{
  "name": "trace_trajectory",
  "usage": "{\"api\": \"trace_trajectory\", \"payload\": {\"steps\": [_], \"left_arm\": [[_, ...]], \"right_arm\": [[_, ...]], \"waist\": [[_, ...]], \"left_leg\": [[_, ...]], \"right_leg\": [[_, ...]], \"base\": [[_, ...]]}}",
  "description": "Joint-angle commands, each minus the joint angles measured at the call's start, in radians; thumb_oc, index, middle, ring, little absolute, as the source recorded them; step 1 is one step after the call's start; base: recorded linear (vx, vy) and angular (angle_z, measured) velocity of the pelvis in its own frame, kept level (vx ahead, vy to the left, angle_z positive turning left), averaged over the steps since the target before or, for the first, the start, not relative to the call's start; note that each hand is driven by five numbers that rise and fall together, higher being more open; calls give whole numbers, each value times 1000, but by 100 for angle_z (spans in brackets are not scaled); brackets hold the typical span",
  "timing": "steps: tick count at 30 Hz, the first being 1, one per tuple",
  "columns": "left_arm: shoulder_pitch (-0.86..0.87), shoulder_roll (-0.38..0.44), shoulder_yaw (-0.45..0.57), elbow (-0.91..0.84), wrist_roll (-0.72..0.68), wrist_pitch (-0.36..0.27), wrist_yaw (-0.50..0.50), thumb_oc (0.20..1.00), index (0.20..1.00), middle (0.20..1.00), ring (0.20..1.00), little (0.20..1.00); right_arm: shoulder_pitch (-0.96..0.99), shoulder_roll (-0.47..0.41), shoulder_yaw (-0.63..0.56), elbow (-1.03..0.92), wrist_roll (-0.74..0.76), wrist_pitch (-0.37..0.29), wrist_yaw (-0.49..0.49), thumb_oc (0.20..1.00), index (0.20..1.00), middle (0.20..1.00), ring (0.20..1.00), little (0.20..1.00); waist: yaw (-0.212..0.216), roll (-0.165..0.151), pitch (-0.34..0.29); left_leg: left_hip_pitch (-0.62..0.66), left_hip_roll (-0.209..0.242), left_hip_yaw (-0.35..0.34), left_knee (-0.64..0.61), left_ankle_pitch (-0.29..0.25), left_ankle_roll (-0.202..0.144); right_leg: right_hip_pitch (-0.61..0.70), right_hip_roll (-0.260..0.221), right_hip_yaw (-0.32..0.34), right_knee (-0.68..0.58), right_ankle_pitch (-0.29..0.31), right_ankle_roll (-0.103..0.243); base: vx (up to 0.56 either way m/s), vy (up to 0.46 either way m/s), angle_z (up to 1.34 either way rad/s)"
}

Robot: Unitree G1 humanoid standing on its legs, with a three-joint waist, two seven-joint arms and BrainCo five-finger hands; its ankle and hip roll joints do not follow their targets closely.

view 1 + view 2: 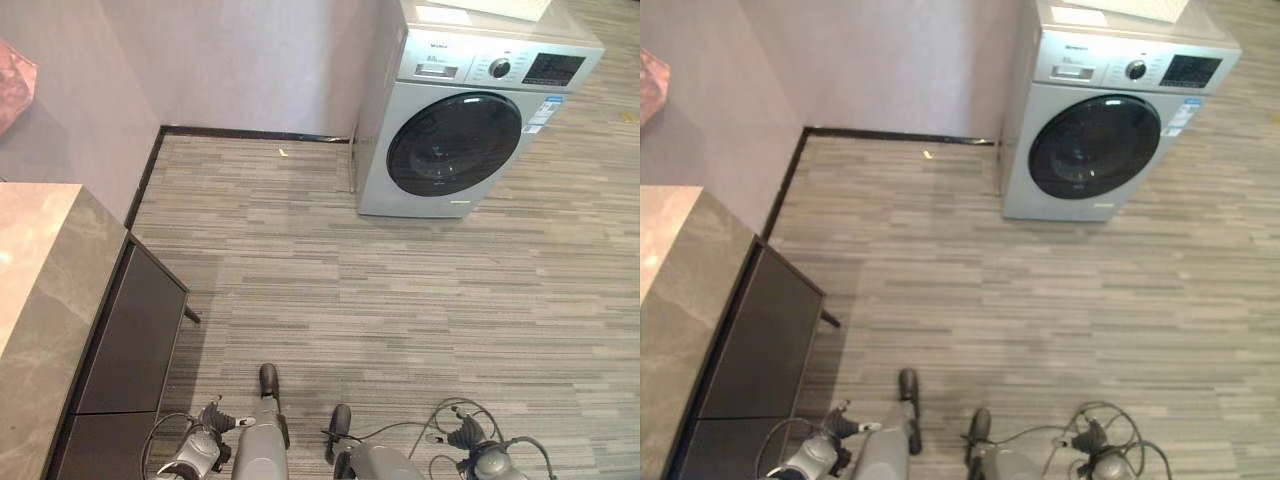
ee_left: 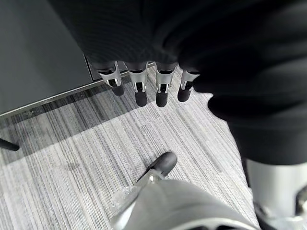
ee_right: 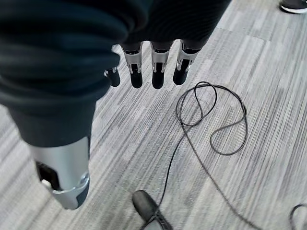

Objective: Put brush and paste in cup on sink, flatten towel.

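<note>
My left hand [image 2: 139,88] hangs over the striped wood floor, its fingers straight and holding nothing. A dark cabinet front [image 2: 38,52] stands just past its fingertips. In the right wrist view my right hand [image 3: 158,72] also hangs above the floor, fingers straight and empty. A stone-topped counter [image 1: 40,300] runs along the left edge of the eye views.
Dark cabinet doors [image 1: 130,340] sit under the counter. A silver washing machine [image 1: 470,120] stands against the far wall at the upper right. Something pink [image 1: 15,85] shows at the upper left edge. A person's shoe [image 3: 293,5] is on the floor near my right side.
</note>
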State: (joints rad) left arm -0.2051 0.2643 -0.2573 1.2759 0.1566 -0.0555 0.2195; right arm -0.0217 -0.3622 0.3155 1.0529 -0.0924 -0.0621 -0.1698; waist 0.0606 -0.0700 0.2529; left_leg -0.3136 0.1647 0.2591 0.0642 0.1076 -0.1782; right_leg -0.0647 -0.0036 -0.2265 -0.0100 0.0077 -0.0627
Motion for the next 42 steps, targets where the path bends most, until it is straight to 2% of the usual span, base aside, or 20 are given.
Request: {"api": "trace_trajectory", "payload": {"steps": [1, 2, 3, 4, 6, 7, 9, 10, 12, 16, 19, 23, 25, 26, 27, 28, 32, 35, 40, 42], "left_arm": [[64, 39, -8, -29, 9, -8, 8, 1000, 1000, 1000, 1000, 1000], [67, 37, -22, -31, 20, -7, -1, 1000, 1000, 1000, 1000, 1000], [66, 37, -22, -31, 20, -7, -1, 1000, 1000, 1000, 1000, 1000], [66, 40, -35, -48, 26, -9, -4, 1000, 1000, 1000, 1000, 1000], [60, 59, -55, -109, 28, -12, -11, 1000, 1000, 1000, 1000, 1000], [60, 58, -55, -109, 28, -12, -11, 1000, 1000, 1000, 1000, 1000], [39, 72, -52, -114, 22, -13, 1, 1000, 1000, 1000, 1000, 1000], [34, 79, -42, -97, 14, -12, 7, 1000, 1000, 1000, 1000, 1000], [34, 76, -25, -80, 6, -12, 14, 1000, 1000, 1000, 1000, 1000], [26, 70, -28, -41, 52, -14, 7, 1000, 1000, 1000, 1000, 1000], [43, 58, -36, -24, 93, -16, 5, 1000, 1000, 1000, 1000, 1000], [52, 51, -62, -11, 125, -16, -3, 1000, 1000, 1000, 1000, 1000], [63, 48, -61, -5, 121, -9, 1, 1000, 1000, 1000, 1000, 1000], [65, 48, -64, -11, 115, -8, -7, 1000, 1000, 1000, 1000, 1000], [65, 48, -64, -11, 115, -8, -7, 1000, 1000, 1000, 1000, 1000], [58, 54, -65, -27, 107, -9, -2, 1000, 1000, 1000, 1000, 1000], [52, 56, -60, -32, 99, -1, 10, 1000, 1000, 1000, 1000, 1000], [44, 46, -70, -45, 116, -1, 6, 1000, 1000, 1000, 1000, 1000], [48, 43, -78, -57, 158, -1, 7, 1000, 1000, 1000, 1000, 1000], [54, 40, -78, -58, 173, 1, 6, 1000, 1000, 1000, 1000, 1000]], "right_arm": [[37, -18, -13, -74, 0, -2, -1, 1000, 1000, 1000, 1000, 1000], [34, -7, -25, -55, -3, -3, 1, 1000, 1000, 1000, 1000, 1000], [34, -8, -25, -55, -3, -3, 0, 1000, 1000, 1000, 1000, 1000], [32, -1, -32, -49, 4, 2, 0, 1000, 1000, 1000, 1000, 1000], [26, -4, -23, -118, 17, -5, 14, 1000, 1000, 1000, 1000, 1000], [26, -5, -23, -118, 17, -4, 15, 1000, 1000, 1000, 1000, 1000], [20, -3, -10, -154, 26, -17, 17, 1000, 1000, 1000, 1000, 1000], [23, -6, -4, -177, 18, -20, 17, 1000, 1000, 1000, 1000, 1000], [36, -11, -10, -200, 22, -27, 14, 1000, 1000, 1000, 1000, 1000], [49, -20, -22, -233, 12, -24, 5, 1000, 1000, 1000, 1000, 1000], [57, -29, -37, -271, -5, -16, 3, 1000, 1000, 1000, 1000, 1000], [72, -38, -27, -251, -16, -17, 9, 1000, 1000, 1000, 1000, 1000], [70, -48, -16, -246, -25, -17, 15, 1000, 1000, 1000, 1000, 1000], [63, -77, -9, -264, -46, -19, 9, 1000, 1000, 1000, 1000, 1000], [63, -77, -9, -264, -46, -18, 9, 1000, 1000, 1000, 1000, 1000], [67, -89, -24, -278, -15, -24, 4, 1000, 1000, 1000, 1000, 1000], [74, -111, -41, -298, -3, -21, -8, 1000, 1000, 1000, 1000, 1000], [100, -125, -54, -304, -32, -15, -18, 1000, 1000, 1000, 1000, 1000], [146, -118, -63, -341, -55, -16, -16, 1000, 1000, 1000, 1000, 1000], [162, -111, -63, -372, -59, -19, -10, 1000, 1000, 1000, 1000, 1000]], "waist": [[21, -37, -57], [19, -59, -69], [22, -58, -71], [22, -62, -74], [1, -20, -48], [2, -17, -50], [-45, 11, -25], [-55, 27, -21], [-89, 29, -20], [-129, 19, -24], [-160, 30, -31], [-171, 24, -55], [-168, 30, -63], [-153, 19, -53], [-154, 20, -54], [-136, -4, -36], [-120, -20, -25], [-112, -22, -28], [-105, -3, -45], [-110, 6, -50]], "left_leg": [[-94, -60, -7, 134, 28, 131], [-82, -95, 24, 170, -31, 164], [-83, -93, 26, 168, -28, 164], [-42, -142, 43, 168, -81, 211], [69, -187, 27, 106, -119, 256], [67, -184, 28, 103, -117, 255], [173, -191, -15, 38, -123, 259], [239, -187, -12, -2, -119, 245], [309, -190, -47, -41, -119, 217], [404, -194, -80, -85, -133, 175], [473, -179, -134, -91, -164, 150], [492, -155, -166, -19, -184, 128], [461, -126, -181, 107, -125, 97], [370, -97, -202, 308, -16, 79], [368, -97, -203, 309, -17, 79], [288, -70, -185, 456, 31, 82], [227, -23, -110, 505, 37, 86], [150, 17, 24, 394, -10, 84], [99, -34, 147, 116, -37, 75], [100, -21, 224, 14, 32, 58]], "right_leg": [[234, -97, 50, 102, -173, 174], [238, -149, 62, 149, -94, 204], [235, -148, 65, 148, -91, 204], [185, -203, 91, 306, 76, 226], [48, -191, 105, 550, 177, 211], [46, -188, 105, 548, 181, 210], [-93, -92, 132, 601, 72, 192], [-158, -120, 35, 508, 14, 174], [-205, -102, -8, 346, 2, 177], [-263, -93, 13, 42, 135, 227], [-307, -111, 88, 5, 190, 264], [-252, -86, 133, 41, 192, 233], [-215, -56, 111, 58, 171, 199], [-163, -48, 86, 54, 145, 161], [-163, -48, 85, 54, 145, 160], [-113, -42, 79, 49, 105, 128], [-54, -25, 68, 44, 58, 102], [-6, -38, 29, 18, 33, 116], [53, -32, 9, -4, -10, 148], [90, -36, -1, -7, -35, 157]], "base": [[704, 392, -42], [484, 291, -39], [643, 482, -29], [459, 434, -8], [601, 568, -28], [498, 375, -9], [489, 213, 24], [416, 143, 15], [505, 19, 53], [527, -79, 68], [506, -127, 84], [430, -230, 99], [361, -322, 33], [202, -244, -5], [359, -459, -17], [153, -219, -1], [228, -233, 7], [271, -86, 18], [259, 61, 28], [300, 115, 27]]}}
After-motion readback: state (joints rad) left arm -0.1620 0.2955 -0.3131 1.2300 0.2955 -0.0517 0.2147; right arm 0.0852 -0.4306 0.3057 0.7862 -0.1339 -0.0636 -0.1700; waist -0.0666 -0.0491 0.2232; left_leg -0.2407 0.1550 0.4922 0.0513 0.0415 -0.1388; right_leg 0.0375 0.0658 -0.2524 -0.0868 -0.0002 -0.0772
